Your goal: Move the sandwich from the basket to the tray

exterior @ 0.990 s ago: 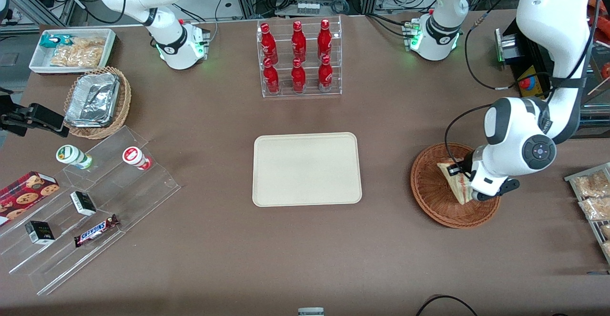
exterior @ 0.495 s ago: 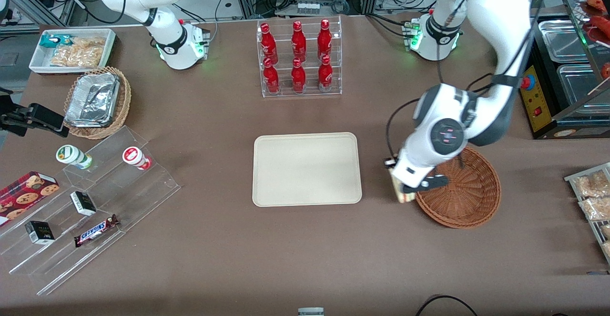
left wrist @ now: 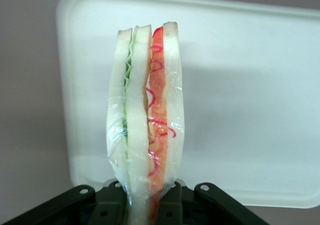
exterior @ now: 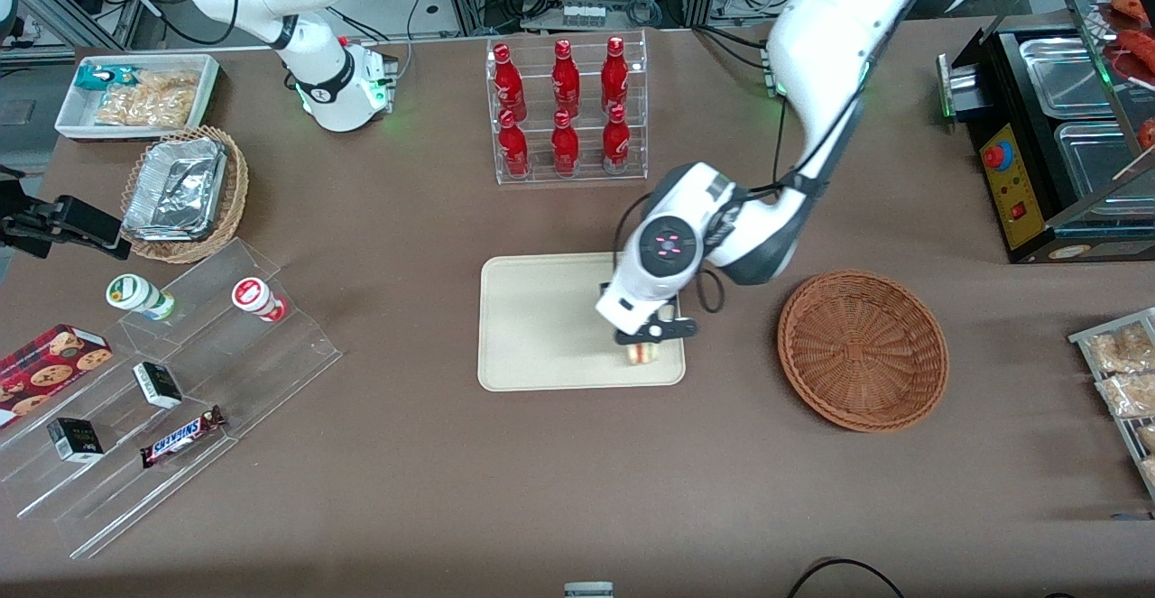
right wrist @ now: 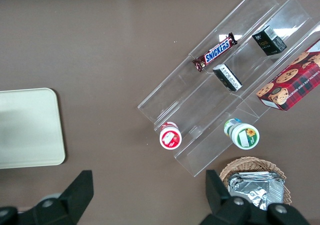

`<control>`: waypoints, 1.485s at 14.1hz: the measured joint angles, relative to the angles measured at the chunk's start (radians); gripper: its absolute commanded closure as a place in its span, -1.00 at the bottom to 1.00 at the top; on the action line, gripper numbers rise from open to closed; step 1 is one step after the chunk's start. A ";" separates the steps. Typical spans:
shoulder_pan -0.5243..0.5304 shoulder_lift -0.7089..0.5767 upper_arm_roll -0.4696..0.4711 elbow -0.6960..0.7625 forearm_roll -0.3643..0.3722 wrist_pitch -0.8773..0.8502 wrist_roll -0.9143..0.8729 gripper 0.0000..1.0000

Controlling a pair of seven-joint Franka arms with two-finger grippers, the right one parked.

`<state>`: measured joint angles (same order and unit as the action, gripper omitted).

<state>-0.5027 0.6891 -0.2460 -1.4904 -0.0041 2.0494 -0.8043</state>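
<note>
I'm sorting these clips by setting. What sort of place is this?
Probably a lab mock-up of a snack shop: red bottles racked, a Snickers bar on clear steps. The gripper holds the sandwich above the tray.

The left arm reaches out from its base over the desk [exterior: 379, 490], its white upper link sloping down toward the front camera and bending at a grey elbow joint. The wrist housing, with a round dark face showing small red lights, sits just above the gripper [exterior: 646, 342]. The gripper points downward, low over the desk's middle area. Its black fingers [left wrist: 170, 202] are drawn in close, pressing from both sides on the wedge clamped between them, seen in the wrist view. A black cable loops from the wrist back to the forearm.
</note>
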 measured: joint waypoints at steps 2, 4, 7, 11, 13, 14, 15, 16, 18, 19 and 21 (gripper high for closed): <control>-0.038 0.039 0.000 0.034 0.000 0.000 -0.012 0.69; -0.052 0.054 0.000 0.044 0.000 0.000 -0.012 0.37; -0.070 0.081 0.001 0.063 0.012 0.000 -0.018 -0.65; -0.073 0.088 0.026 0.103 0.048 -0.005 -0.058 -1.00; -0.068 0.070 0.067 0.136 0.089 -0.044 -0.073 -1.00; -0.061 0.050 0.082 0.147 0.098 -0.073 -0.074 -1.00; -0.048 0.020 0.096 0.155 0.101 -0.104 -0.074 -1.00; -0.025 -0.017 0.104 0.159 0.102 -0.141 -0.074 -1.00; 0.043 -0.102 0.109 0.156 0.103 -0.231 -0.059 -1.00; 0.079 -0.143 0.110 0.146 0.103 -0.270 -0.027 -1.00; 0.161 -0.228 0.113 0.096 0.103 -0.324 0.086 -1.00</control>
<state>-0.3414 0.4613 -0.1328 -1.3943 0.0990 1.7253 -0.7185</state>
